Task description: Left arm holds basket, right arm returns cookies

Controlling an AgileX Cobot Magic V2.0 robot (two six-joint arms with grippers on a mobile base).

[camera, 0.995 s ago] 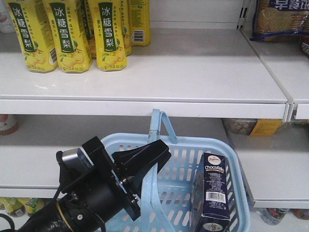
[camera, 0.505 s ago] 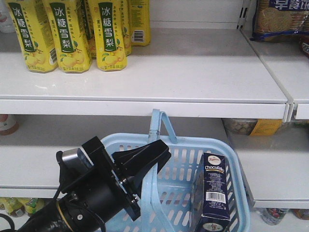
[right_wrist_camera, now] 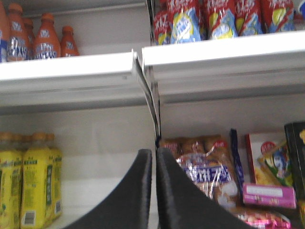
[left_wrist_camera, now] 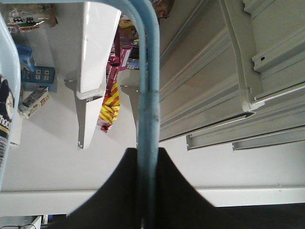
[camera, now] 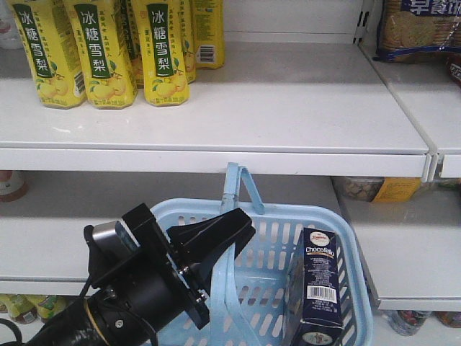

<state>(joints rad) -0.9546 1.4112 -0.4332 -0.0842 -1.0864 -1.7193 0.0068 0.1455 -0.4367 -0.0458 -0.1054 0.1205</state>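
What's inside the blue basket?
A dark cookies box stands on end at the right side of the basket. The slotted floor that shows beside it looks bare. The left arm covers the basket's left part, so anything there is hidden.

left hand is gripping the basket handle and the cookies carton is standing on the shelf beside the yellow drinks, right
Not quite. The left hand does grip the basket handle, but the cookies carton stands inside the basket, not on the shelf beside the yellow drinks. The front-facing view shows it.
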